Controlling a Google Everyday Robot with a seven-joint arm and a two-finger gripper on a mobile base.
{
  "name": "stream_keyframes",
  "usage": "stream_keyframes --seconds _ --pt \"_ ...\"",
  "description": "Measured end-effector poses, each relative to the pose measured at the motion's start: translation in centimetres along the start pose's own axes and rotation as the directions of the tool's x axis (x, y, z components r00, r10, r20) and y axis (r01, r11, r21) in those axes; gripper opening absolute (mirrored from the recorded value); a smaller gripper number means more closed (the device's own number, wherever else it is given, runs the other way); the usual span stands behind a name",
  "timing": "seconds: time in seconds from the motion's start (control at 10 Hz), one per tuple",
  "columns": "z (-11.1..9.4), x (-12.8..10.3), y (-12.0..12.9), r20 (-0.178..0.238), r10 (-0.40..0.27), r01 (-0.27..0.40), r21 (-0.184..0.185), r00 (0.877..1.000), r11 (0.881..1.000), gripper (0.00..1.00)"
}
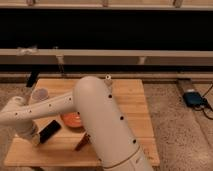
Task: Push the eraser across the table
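Behind the surface [135,100] ran a long dark band of wall with a pale rail across it, and speckled flooring lay on either side. That surface was a light wooden top of plank strips. My thick white arm [100,125] rose over its middle from the lower edge of the view, bent, and reached out toward the left of the view.

My claw [34,139] sat low over the near left part of the surface, its fingers closed together, holding nothing that I could see. The eraser [50,131], a flat black block, lay on the wood just beside the claw. It was angled so that its near end pointed at the claw and its far end at the orange bowl [71,120]. Whether the claw touched that near end I could not tell.

The bowl stood just past the eraser's far end, partly hidden by my arm. A dark red chili-shaped thing [82,143] lay near the front, to the right of the eraser and close against my arm. A pale cup [40,94] stood farther back on the left, apart from the eraser. A small pale object [107,78] stood at the back edge. On the floor to the right lay a blue device [192,98] with a cable.
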Motion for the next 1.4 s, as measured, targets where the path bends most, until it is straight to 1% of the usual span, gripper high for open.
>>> stream_keyframes --seconds 0.1,0.3,0.6,0.8,1.0,1.2,1.3,1.4 --pt "0.0 -0.5 -0.6 -0.001 0.02 -0.02 0.001 1.0 1.0 0.0" --pt "-0.1 -0.6 -0.6 0.007 0.019 -0.019 0.008 1.0 1.0 0.0" --pt "-0.1 -0.8 -0.9 0.005 0.026 -0.026 0.008 1.0 1.0 0.0" --pt "-0.1 -2.0 -1.8 0.001 0.074 -0.074 0.0 0.997 0.997 0.0" --pt "-0.2 -1.9 -1.9 0.009 0.067 -0.067 0.006 0.998 0.998 0.0" --pt "-0.2 -1.9 -2.0 0.005 0.068 -0.068 0.005 0.998 0.998 0.0" --pt "-0.2 -2.1 -2.1 0.002 0.075 -0.075 -0.003 0.997 0.997 0.0" --pt "-0.2 -2.8 -2.8 0.002 0.107 -0.107 -0.008 0.994 0.994 0.0"
